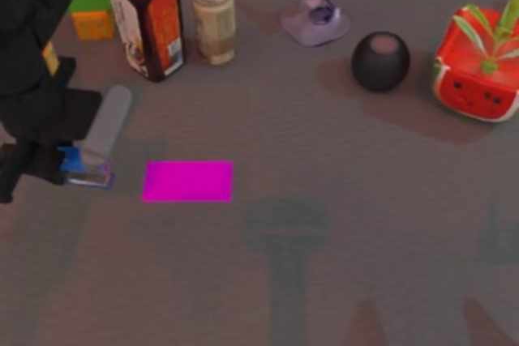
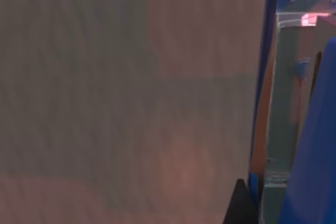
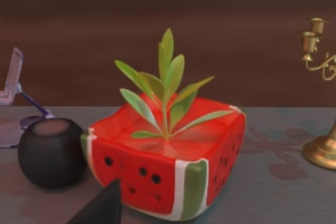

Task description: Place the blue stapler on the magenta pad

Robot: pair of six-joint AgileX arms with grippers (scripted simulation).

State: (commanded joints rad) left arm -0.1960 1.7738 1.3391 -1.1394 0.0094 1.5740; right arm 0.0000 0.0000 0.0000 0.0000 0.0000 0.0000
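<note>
1. The small blue stapler, with a rounded bright blue top over a silvery metal base, is held in the air by the left gripper near the table's left edge, just left of the flat magenta rectangular pad and apart from it. It is not on the pad.
2. Handling judgement: the stapler is rigid and probably moderately heavy for its size. The smooth blue shell and metal base look slippery, so a grip across the two long sides near mid-length is advisable. It does not appear fragile.
3. The left gripper is at the stapler's left end in the top view, where the arm's dark body covers part of the stapler.
4. In the left wrist view the stapler fills the frame edge very close to the camera, with one dark fingertip beside the base.
5. Jaw state: the pictures do not show how wide the jaws stand, but the left jaws hold the stapler.
6. The pad is thin and flat, so placement needs only a low release.
7. The right gripper is out of the top view; its wrist camera faces a red watermelon-patterned square planter.
</note>
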